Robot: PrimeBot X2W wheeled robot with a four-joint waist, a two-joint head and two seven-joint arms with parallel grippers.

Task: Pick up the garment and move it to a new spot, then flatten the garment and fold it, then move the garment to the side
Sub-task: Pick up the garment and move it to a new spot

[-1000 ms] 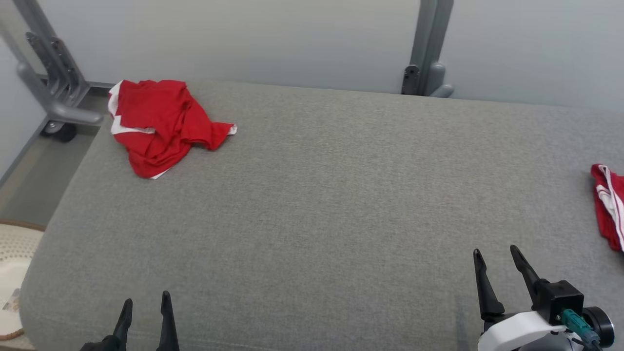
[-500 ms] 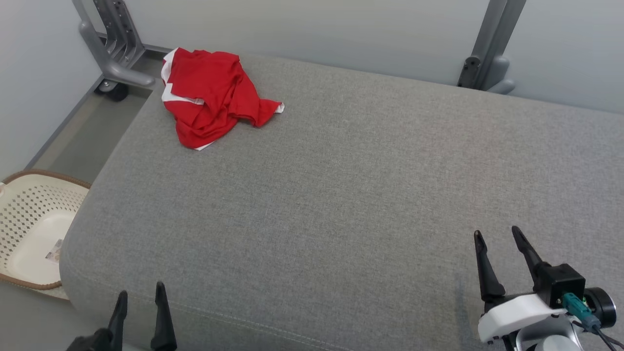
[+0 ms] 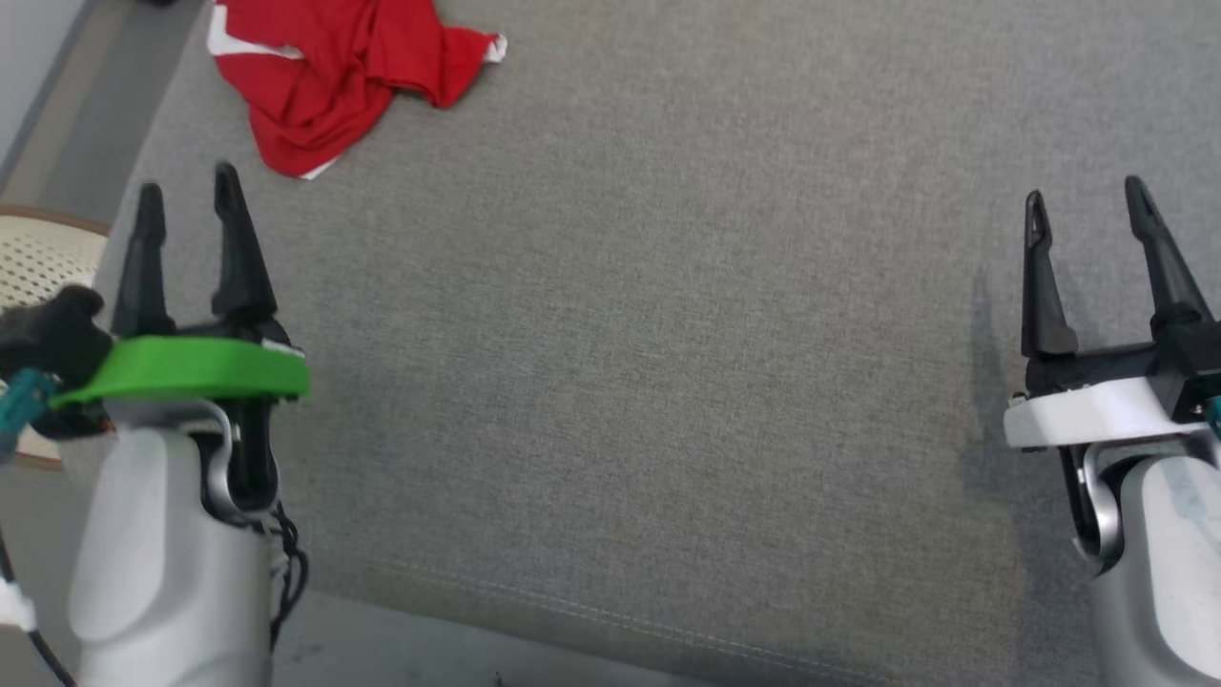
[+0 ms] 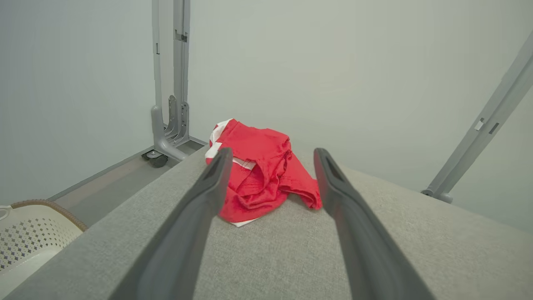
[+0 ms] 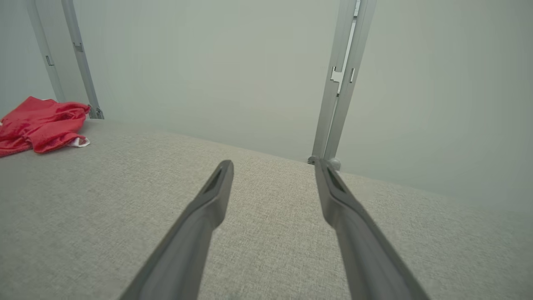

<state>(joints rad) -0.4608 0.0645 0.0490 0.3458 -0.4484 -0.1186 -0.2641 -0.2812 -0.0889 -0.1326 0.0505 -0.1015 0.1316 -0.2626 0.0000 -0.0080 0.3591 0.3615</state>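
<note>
Lying crumpled at the far left corner of the grey padded bed (image 3: pixel 668 334), the red garment (image 3: pixel 334 81) with white trim is seen in a loose heap, touched by neither claw. The left claw (image 3: pixel 188 181) is held above the near left edge of the bed, its two dark fingers spread apart and nothing gripped between them. A green collar (image 3: pixel 191 367) is fitted behind the fingers. In the left wrist view the garment is framed between those parted fingers, well beyond their tips.

The right claw (image 3: pixel 1085 188) is held over the near right part of the bed, likewise released and empty, with a white collar (image 3: pixel 1097 415) behind its fingers. It is well apart from the garment, which is shown at the far left in the right wrist view.

A cream perforated basket (image 3: pixel 38 258) with a brown rim is placed on the floor just beside the left end of the bed. A grey metal post (image 4: pixel 177 83) is set against the pale wall (image 4: pixel 333 62) beyond the garment's corner, and a second post (image 5: pixel 339 83) is set farther right. A stitched seam (image 3: pixel 620 620) is run along the near edge of the bed.
</note>
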